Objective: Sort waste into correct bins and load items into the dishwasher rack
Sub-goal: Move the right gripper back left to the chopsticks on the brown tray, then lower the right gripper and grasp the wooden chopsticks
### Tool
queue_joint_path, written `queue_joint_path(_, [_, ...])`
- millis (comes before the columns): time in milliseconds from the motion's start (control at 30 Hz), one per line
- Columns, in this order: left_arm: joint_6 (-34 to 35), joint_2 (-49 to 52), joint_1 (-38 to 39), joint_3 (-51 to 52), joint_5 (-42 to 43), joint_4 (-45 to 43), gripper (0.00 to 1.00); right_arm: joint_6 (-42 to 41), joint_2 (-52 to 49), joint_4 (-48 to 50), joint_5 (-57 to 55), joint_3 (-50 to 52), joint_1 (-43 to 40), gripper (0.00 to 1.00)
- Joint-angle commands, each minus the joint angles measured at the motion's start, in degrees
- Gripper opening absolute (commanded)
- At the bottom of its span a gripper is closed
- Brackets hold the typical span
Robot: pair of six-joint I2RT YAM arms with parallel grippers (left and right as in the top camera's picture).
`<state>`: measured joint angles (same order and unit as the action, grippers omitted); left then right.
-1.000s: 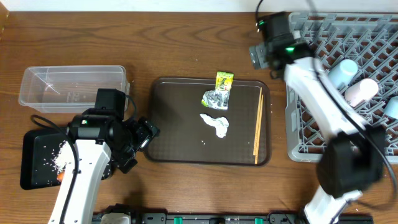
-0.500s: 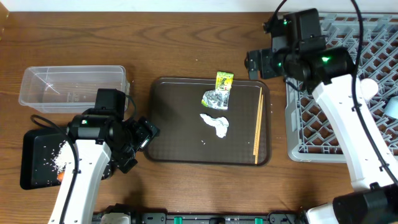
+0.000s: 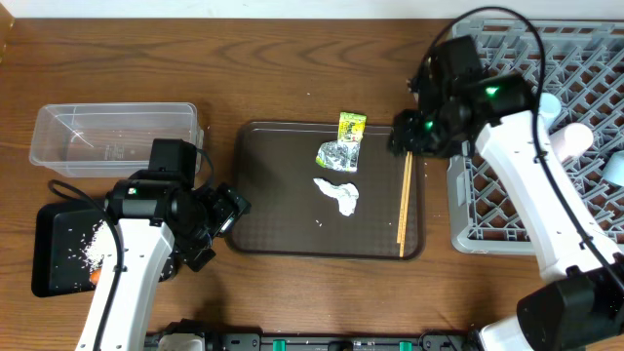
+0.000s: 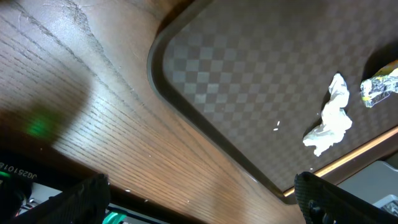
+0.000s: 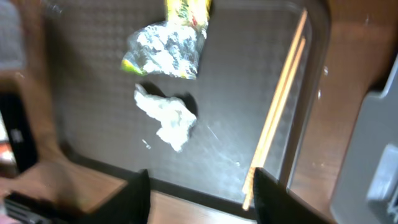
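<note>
Wooden, thin and pale, the pair of chopsticks (image 3: 404,200) is lying side by side along the right-hand edge of the large brown checker-textured serving tray (image 3: 283,226), running from its far rim toward its near one. By their look they are going to handle as light, stiff, smooth sticks, apt to roll or splay apart, so a pinch across both near mid-length, closing crosswise to their run, is appearing the safest hold. The right gripper (image 3: 408,133) is hovering over the tray's far right corner, its jaws standing partly apart and gripping nothing. The left gripper (image 3: 230,211) is waiting off the tray's left rim with jaws spread wide and empty. The tray floor is looking flat and slick, and its raised rim, just beside the chopsticks, is leaving little room for an outer finger. The crumpled silver foil (image 3: 337,155), small yellow-green wrapper (image 3: 351,124) and crumpled white tissue (image 3: 338,195) are lying well apart to the left. The large grey plastic dishwasher rack (image 3: 487,226) is standing just beside the tray on the brown wood-grain table (image 3: 292,58)
</note>
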<state>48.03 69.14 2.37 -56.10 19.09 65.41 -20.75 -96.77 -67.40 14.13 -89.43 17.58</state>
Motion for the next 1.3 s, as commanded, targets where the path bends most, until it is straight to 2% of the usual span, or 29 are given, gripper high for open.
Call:
queue_joint_path(0, [0.33, 0.15, 0.17, -0.26, -0.79, 0.13, 0.98, -8.59, 0.11, 1.84, -3.26, 6.54, 2.80, 0.36])
queue_joint_path(267, [0.33, 0.15, 0.17, -0.26, -0.79, 0.13, 0.98, -16.94, 0.11, 14.88, -4.02, 21.62, 6.51, 0.36])
queue_joint_path(433, [0.33, 0.15, 0.17, -0.26, -0.79, 0.11, 0.98, -19.91, 0.11, 19.06, -11.21, 26.84, 6.71, 0.41])
queue_joint_path(900, [0.33, 0.15, 0.17, -0.26, -0.79, 0.13, 0.98, -19.69, 0.11, 22.45, -12.33, 28.87, 6.95, 0.45])
queue_joint_path(1067, [0.33, 0.15, 0.17, -0.26, -0.79, 0.13, 0.98, -19.65, 0.09, 22.60, -12.20, 28.87, 7.65, 0.52])
queue_joint_path(1267, [0.33, 0.15, 0.17, -0.26, -0.79, 0.13, 0.98, -19.65, 0.09, 21.99, -12.22, 28.89, 8.63, 0.53])
